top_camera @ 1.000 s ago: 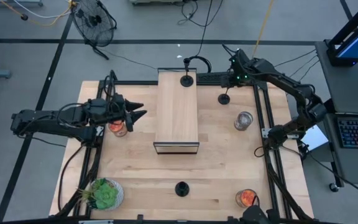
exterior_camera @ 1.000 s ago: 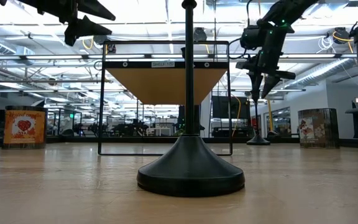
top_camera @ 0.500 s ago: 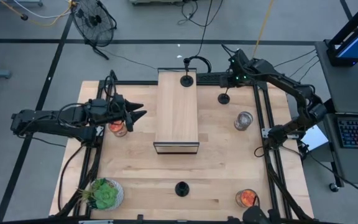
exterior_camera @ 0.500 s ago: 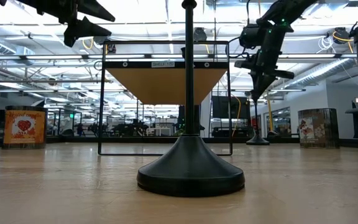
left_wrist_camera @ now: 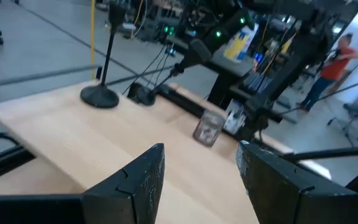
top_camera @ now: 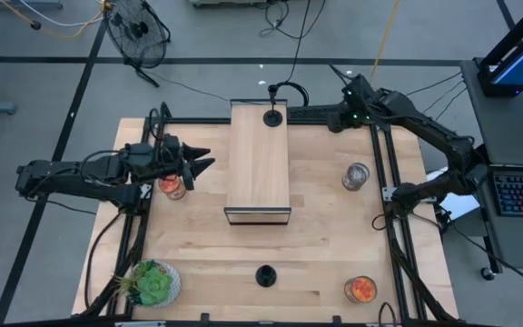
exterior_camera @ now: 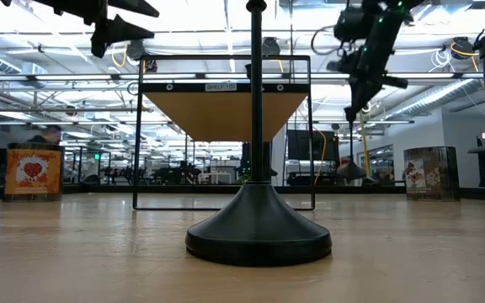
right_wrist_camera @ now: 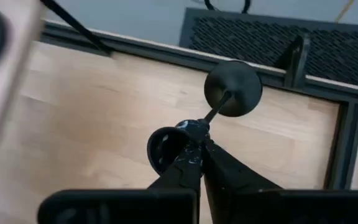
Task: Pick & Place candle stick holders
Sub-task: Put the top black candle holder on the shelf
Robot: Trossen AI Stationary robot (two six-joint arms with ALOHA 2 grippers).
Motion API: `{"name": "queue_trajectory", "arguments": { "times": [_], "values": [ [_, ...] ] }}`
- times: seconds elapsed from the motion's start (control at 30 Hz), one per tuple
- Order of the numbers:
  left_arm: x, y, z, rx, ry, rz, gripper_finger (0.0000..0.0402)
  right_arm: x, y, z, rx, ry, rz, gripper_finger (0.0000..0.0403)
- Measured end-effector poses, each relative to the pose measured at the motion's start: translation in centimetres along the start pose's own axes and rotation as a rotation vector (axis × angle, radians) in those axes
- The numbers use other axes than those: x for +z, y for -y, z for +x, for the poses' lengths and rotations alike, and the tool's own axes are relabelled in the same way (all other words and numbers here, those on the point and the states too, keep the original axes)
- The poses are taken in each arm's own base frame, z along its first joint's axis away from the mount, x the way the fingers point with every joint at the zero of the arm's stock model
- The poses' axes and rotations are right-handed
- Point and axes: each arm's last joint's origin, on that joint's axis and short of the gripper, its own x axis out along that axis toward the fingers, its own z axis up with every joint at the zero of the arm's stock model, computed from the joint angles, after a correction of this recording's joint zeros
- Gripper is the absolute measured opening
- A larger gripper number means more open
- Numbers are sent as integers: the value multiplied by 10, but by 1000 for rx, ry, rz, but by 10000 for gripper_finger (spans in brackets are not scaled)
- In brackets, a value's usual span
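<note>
Three black candle stick holders show. One stands on the wooden shelf's top, seen too in the left wrist view. Another stands on its round base near the table's front edge, large in the low view. The third hangs at the far right below my right gripper, which is shut on it. My left gripper stands open in the air left of the shelf, with nothing between its fingers. My right gripper pinches the top of the holder's thin stem between its two fingertips. The fingers slant down from the table's right side. The holder hangs below them, nearly upright, its round base lifted clear of the table.
The wooden shelf stands in the table's middle on a black wire frame. A glass jar is at the right, an orange jar under my left arm, another orange jar at the front right, a potted plant at the front left.
My right gripper has shut on the stem of the far-right holder, then risen and drawn a little toward the table's far edge. The holder, which stood on the table, now hangs clear of it.
</note>
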Motion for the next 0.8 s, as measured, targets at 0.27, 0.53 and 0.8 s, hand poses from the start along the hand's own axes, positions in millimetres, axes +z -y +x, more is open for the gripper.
{"name": "queue_trajectory", "arguments": {
  "times": [0.27,0.53,0.8],
  "values": [
    [6,-1,0,89,100,-17,209,-14,-6,-36,111,60,17,1],
    [8,-3,-1,166,138,-31,209,-31,-13,-57,210,29,11,1],
    [7,-2,0,117,115,-12,209,-45,-24,-73,339,-5,-8,1]
  ]
}}
